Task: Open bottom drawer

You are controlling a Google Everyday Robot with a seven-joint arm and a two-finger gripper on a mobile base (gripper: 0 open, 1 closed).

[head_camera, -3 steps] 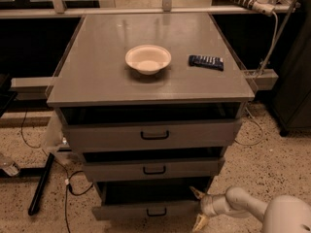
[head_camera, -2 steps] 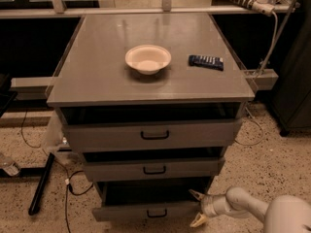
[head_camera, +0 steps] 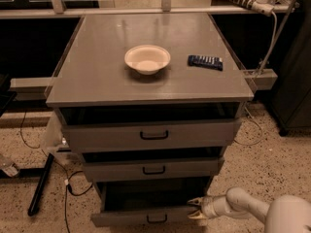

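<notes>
The bottom drawer (head_camera: 126, 219) is the lowest and narrowest grey front, with a small black loop handle (head_camera: 156, 219) at its centre. It stands pulled out from the cabinet, with its dark inside showing above the front. My gripper (head_camera: 193, 208) is at the right end of this drawer front, reaching in from the lower right. Its two pale fingertips (head_camera: 193, 201) are spread apart, one above and one below the front's top edge. The gripper holds nothing that I can see.
The middle drawer (head_camera: 153, 169) and top drawer (head_camera: 153, 135) above are also slightly out. On the cabinet top (head_camera: 97, 76) stand a white bowl (head_camera: 147, 58) and a dark remote (head_camera: 205, 61). Cables (head_camera: 68, 188) and a black bar (head_camera: 41, 183) lie on the floor at the left.
The bottom drawer front has slid a little further out toward the camera, and the gripper has stayed at its right end.
</notes>
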